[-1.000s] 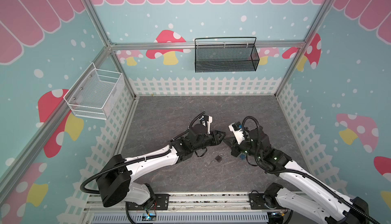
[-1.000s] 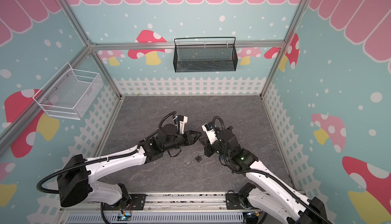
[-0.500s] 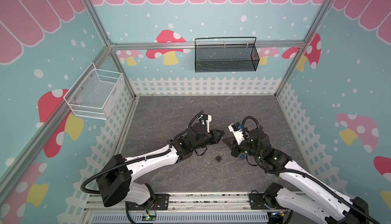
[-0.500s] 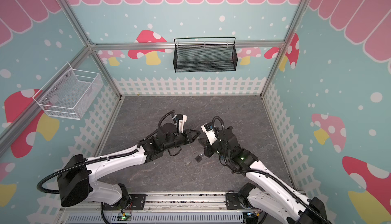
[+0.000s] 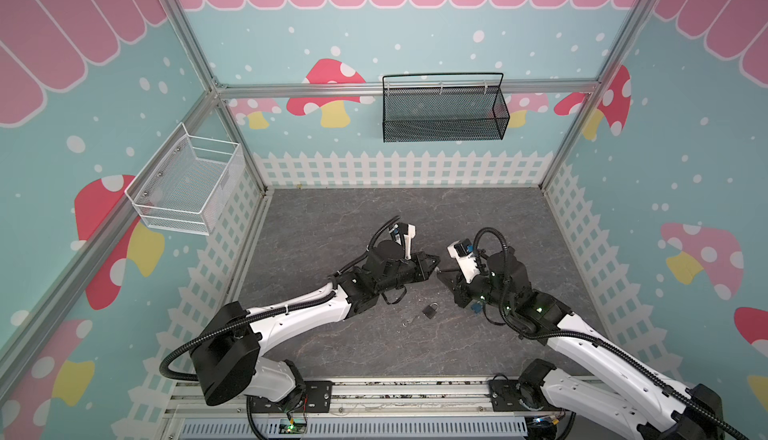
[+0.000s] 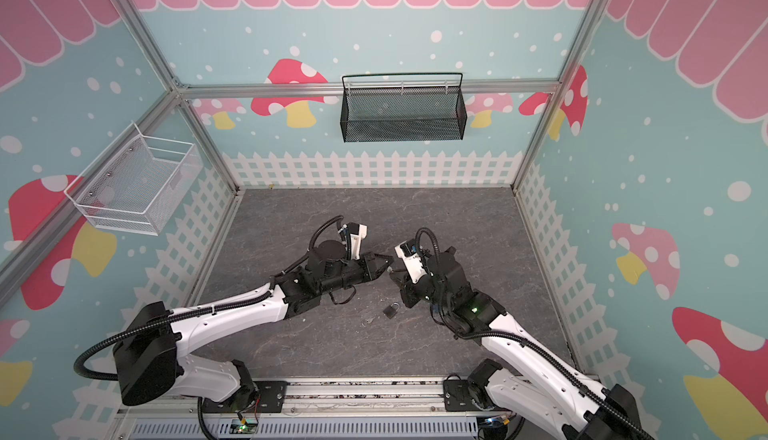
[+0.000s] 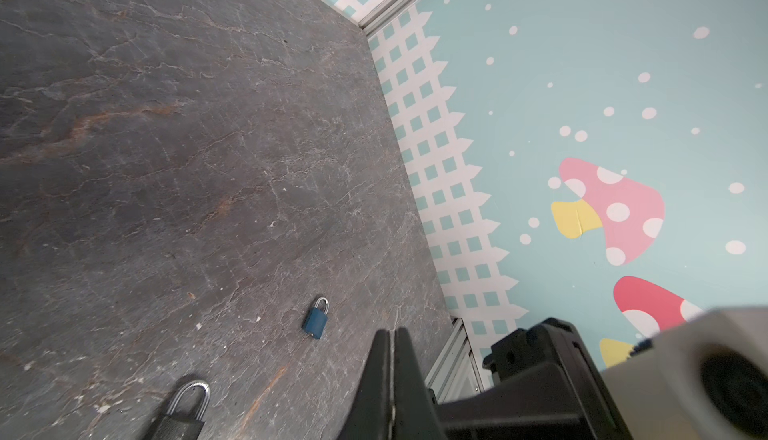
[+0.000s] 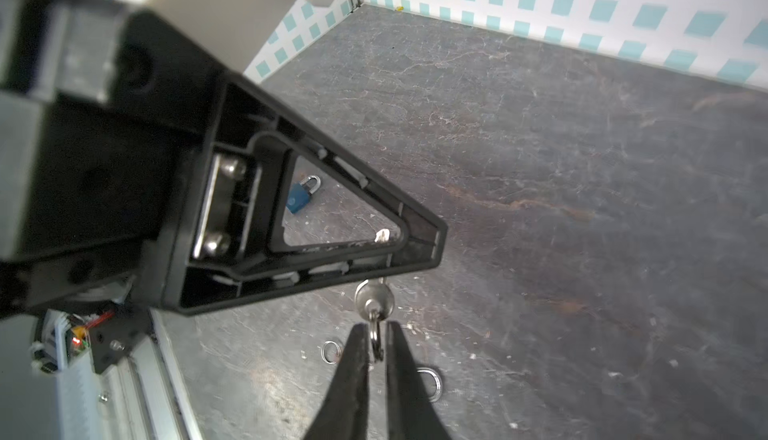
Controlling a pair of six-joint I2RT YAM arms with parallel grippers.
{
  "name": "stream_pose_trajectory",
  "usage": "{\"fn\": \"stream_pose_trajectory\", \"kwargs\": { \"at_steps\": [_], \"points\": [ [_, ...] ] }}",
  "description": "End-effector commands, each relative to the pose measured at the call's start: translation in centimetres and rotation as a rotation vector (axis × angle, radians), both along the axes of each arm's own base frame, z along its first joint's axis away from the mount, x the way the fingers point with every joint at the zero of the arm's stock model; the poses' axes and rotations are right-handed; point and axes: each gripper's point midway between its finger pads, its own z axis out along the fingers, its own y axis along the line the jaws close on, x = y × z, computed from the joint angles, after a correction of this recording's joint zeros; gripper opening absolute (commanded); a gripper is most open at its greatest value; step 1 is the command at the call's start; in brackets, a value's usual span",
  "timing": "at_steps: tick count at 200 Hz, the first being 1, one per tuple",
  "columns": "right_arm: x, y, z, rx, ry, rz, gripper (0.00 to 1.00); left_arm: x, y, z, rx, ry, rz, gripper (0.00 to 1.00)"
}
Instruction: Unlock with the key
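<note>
Slate floor (image 5: pixel 374 217), near centre: left gripper (image 5: pixel 434 260) clamps the key (image 8: pixel 373 296), presumably for insertion; right gripper (image 8: pixel 376 325), jaws slightly apart, brackets its ring (image 8: pixel 376 344).

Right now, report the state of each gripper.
Left gripper: shut on the key, pinched at its tips.
Right gripper: open a little; the key ring sits in the gap, seemingly not clamped.

The bench (image 5: pixel 332 226) is a dark grey, stone-patterned surface. A black padlock (image 5: pixel 430 312) lies flat near its front centre. A small metal ring (image 5: pixel 406 322) lies just beside it, and a blue padlock (image 7: pixel 316 323) lies nearby.
</note>
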Motion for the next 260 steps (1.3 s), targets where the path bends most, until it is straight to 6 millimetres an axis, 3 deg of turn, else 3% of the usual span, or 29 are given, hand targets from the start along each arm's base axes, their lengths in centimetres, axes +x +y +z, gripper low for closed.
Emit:
{"fn": "stream_pose_trajectory", "kwargs": {
  "at_steps": [1, 33, 63, 103, 159, 185, 260],
  "points": [
    [0.4, -0.1, 1.8, 0.009, -0.028, -0.013, 0.34, 0.1, 0.3, 2.2, -0.079, -0.074, -0.022, 0.00],
    [-0.7, 0.9, 4.2, 0.091, -0.004, 0.076, 0.55, 0.5, 1.3, 3.8, -0.110, -0.156, -0.032, 0.00],
    [-2.0, 1.8, 6.9, 0.269, 0.100, 0.261, 0.56, 0.5, 1.9, 6.2, -0.123, -0.273, -0.052, 0.00],
    [-1.9, 0.7, 9.2, 0.471, 0.175, 0.368, 0.55, 0.3, 2.3, 9.4, -0.172, -0.394, -0.072, 0.00],
    [-0.3, 0.5, 9.9, 0.592, 0.194, 0.337, 0.50, -0.5, 1.7, 12.6, -0.233, -0.489, -0.127, 0.00],
    [0.6, 0.4, 10.3, 0.627, 0.180, 0.311, 0.46, -0.8, 1.3, 13.3, -0.250, -0.509, -0.153, 0.00],
    [0.0, 0.7, 11.8, 0.696, 0.156, 0.380, 0.35, -1.0, 1.0, 13.7, -0.261, -0.525, -0.174, 0.00]
  ]
}}
